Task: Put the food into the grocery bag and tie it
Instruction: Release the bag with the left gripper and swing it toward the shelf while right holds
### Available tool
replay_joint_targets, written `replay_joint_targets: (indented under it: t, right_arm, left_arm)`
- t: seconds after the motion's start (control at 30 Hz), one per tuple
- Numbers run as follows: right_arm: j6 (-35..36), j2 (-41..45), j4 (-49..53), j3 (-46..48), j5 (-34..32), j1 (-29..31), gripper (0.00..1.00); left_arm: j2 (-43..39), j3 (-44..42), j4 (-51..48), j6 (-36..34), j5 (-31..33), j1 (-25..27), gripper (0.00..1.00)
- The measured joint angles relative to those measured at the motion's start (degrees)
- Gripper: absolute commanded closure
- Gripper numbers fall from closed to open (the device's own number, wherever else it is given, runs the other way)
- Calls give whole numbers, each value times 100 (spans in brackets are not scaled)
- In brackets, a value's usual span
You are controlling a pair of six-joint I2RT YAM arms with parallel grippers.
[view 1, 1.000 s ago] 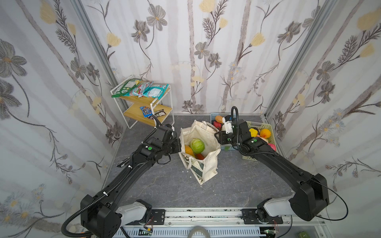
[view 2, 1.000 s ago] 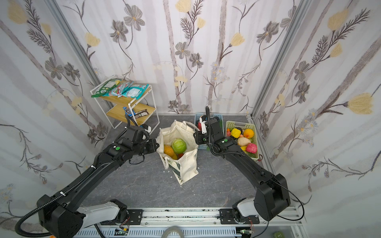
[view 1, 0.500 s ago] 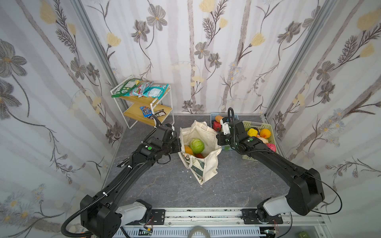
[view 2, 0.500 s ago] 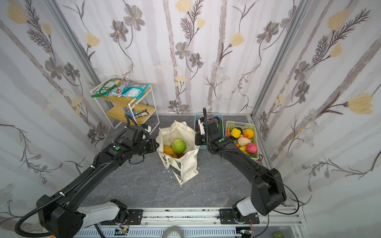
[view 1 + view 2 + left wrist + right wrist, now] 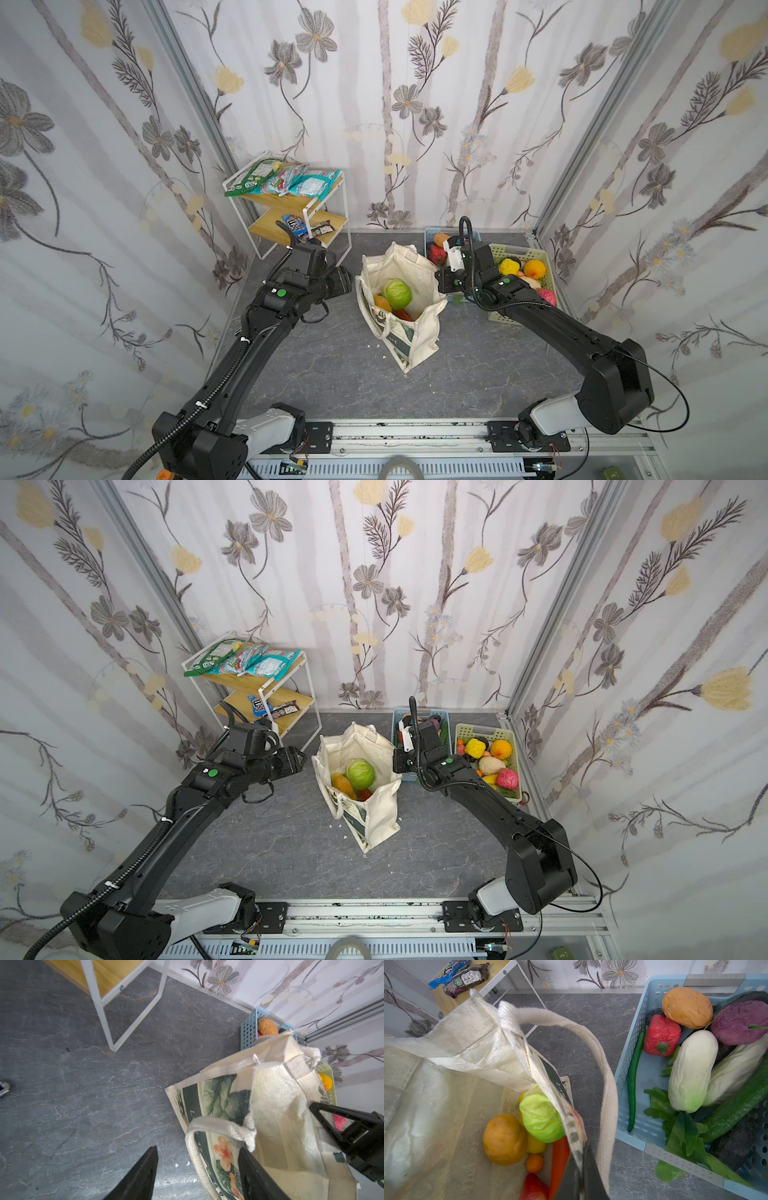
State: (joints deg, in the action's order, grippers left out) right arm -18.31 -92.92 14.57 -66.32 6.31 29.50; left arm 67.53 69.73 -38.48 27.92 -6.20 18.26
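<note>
Left tool (image 5: 197, 1149) newly agape, right tool (image 5: 583, 1160) tight on grocery bag (image 5: 424, 330) rim (blue basket (image 5: 630, 1064) just beside)

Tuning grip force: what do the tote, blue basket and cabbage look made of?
Tote: matte woven canvas, weave and frayed hems visible; lining glossy, crinkled. Blue basket: rigid moulded plastic, smooth, punched holes. Cabbage: likely foam or soft plastic, waxy sheen, moulded folds.

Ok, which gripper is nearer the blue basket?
Right. The right gripper pinches the bag rim beside the blue basket; the left gripper sits open on the bag's far side.
</note>
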Motion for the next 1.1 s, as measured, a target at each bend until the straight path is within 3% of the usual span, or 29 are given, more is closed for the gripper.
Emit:
replay_joint_targets:
  t: [0.2, 0.47, 0.67, 0.87, 1.1]
  right_arm:
    - [28, 68, 11, 0, 85, 0, 100]
    - [42, 221, 7, 136, 131, -2, 100]
    - [44, 304, 9, 153, 229, 2, 100]
    - [44, 304, -17, 153, 302, 9, 100]
    - [44, 282, -66, 151, 350, 44, 100]
  left_arm:
    - [26, 96, 39, -31, 63, -922, 37]
    - [199, -247, 767, 588, 131, -2197, 48]
    - [496, -721, 1797, 1257, -404, -2946, 56]
    - [1248, -885, 2964, 2061, -1005, -3449, 59]
    - [2203, -649, 4157, 2942, -1659, -3589, 60]
